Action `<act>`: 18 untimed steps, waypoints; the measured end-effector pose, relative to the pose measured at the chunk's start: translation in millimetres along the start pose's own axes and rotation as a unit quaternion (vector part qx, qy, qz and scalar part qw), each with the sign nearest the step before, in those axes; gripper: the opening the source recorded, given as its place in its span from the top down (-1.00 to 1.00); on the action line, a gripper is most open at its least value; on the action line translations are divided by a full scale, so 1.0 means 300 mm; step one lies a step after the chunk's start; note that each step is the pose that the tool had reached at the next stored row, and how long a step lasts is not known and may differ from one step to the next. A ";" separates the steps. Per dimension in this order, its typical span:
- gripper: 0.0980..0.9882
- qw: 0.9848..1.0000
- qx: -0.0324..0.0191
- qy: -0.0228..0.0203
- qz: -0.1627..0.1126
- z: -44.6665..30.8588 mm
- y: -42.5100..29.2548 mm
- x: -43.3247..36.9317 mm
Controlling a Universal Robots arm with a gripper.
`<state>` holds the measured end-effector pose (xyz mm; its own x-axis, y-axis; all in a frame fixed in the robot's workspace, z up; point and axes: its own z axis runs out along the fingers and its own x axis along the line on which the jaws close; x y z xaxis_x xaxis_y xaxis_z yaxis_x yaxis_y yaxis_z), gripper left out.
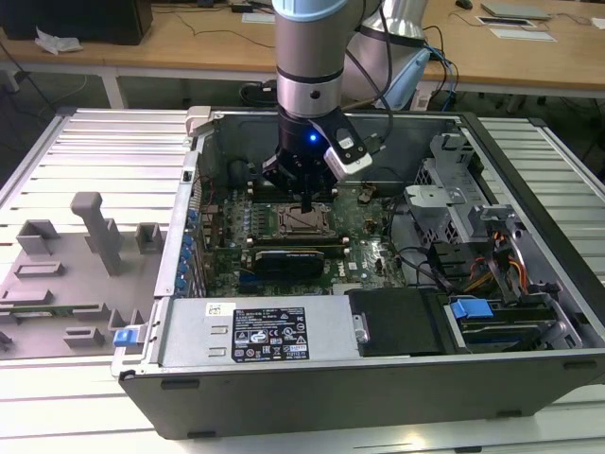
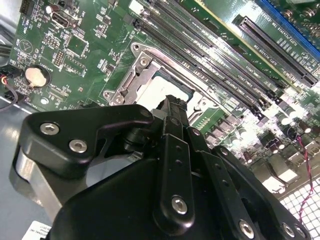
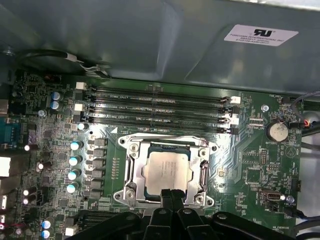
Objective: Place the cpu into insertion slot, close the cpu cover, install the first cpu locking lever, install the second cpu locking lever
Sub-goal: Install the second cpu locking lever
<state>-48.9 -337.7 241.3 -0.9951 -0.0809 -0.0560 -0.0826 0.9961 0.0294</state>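
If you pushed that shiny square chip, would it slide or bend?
Probably neither. The cpu looks like a stiff, flat metal-topped square, so bending seems unlikely. It lies inside the insertion slot with the cpu cover framing it, so it should hardly slide. It likely is light, and delicate underneath.

slatted metal table [image 1: 85, 151] | open computer case [image 1: 378, 378] | grey fixture blocks [image 1: 95, 232]
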 end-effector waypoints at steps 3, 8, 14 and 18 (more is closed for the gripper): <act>0.98 1.000 0.000 0.000 0.000 -0.002 -0.013 0.001; 0.98 1.000 0.000 0.000 0.000 -0.004 -0.038 0.003; 0.98 1.000 0.000 0.000 0.000 -0.006 -0.073 0.007; 0.98 1.000 0.000 0.000 0.000 -0.006 -0.097 0.009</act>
<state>-49.3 -367.1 242.2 -0.9952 -0.0808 -0.0560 -0.0825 0.9962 0.0294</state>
